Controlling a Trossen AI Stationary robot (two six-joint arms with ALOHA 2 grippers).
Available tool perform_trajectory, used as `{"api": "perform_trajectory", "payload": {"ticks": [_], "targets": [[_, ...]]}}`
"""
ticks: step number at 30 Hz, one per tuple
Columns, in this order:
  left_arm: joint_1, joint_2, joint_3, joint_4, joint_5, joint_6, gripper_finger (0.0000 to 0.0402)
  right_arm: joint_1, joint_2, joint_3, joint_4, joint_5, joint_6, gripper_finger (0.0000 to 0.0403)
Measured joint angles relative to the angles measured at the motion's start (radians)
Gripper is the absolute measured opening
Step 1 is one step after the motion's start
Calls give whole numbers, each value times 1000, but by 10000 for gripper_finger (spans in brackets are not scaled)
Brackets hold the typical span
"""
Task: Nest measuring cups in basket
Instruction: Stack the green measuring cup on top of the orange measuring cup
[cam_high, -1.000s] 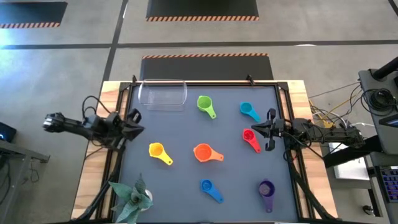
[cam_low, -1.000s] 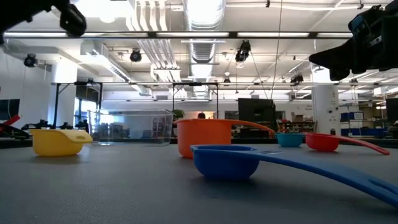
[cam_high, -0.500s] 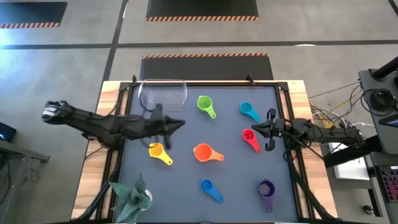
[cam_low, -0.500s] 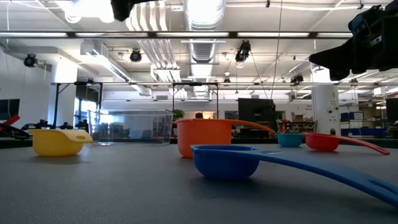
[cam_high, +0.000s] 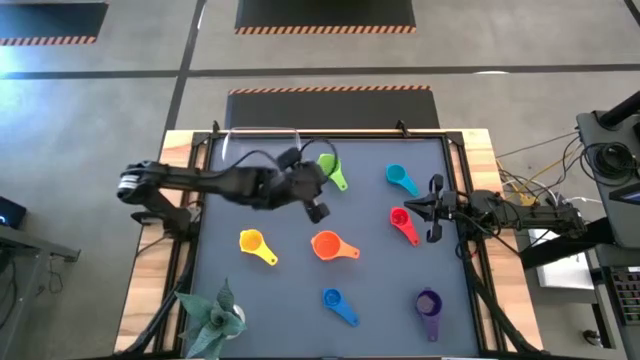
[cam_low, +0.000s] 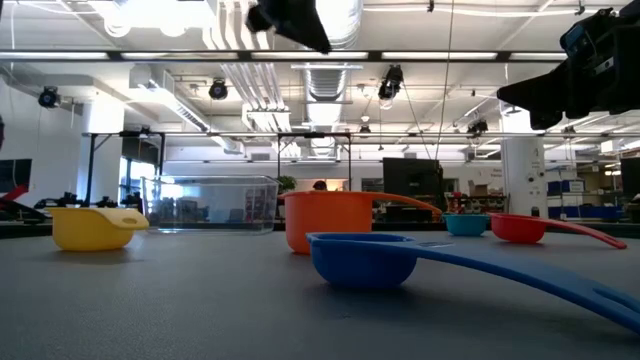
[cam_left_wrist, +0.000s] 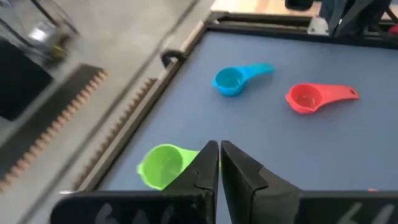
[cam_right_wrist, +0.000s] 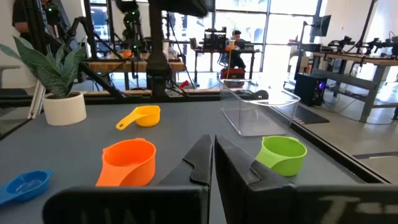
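Seven measuring cups lie apart on the dark mat: green (cam_high: 336, 174), teal (cam_high: 400, 180), red (cam_high: 403, 222), orange (cam_high: 330, 245), yellow (cam_high: 255, 245), blue (cam_high: 338, 305) and purple (cam_high: 428, 312). The clear basket (cam_high: 258, 148) stands at the far left of the mat, partly under my left arm. My left gripper (cam_high: 318, 205) hangs high over the mat beside the green cup (cam_left_wrist: 163, 165), shut and holding nothing. My right gripper (cam_high: 412, 206) waits shut at the right edge, by the red cup.
A potted plant (cam_high: 212, 318) stands at the near left corner. The mat has a raised black frame (cam_high: 330, 133) with wooden table margins around it. Open mat lies between the cups in the middle.
My left arm has swung out from the table's left edge toward the right and the far side, and now reaches across in front of the basket to hang near the green cup. The cups and the basket have stayed where they were.
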Motion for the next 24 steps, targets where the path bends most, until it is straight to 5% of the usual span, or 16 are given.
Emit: {"api": "perform_trajectory", "payload": {"ticks": [17,24], "targets": [[272,47,-313,231,448,-35,0,0,0,0,0,0,0,9],[287,47,-368,330,388,61,40,0,0,0,0,0,1,9]]}}
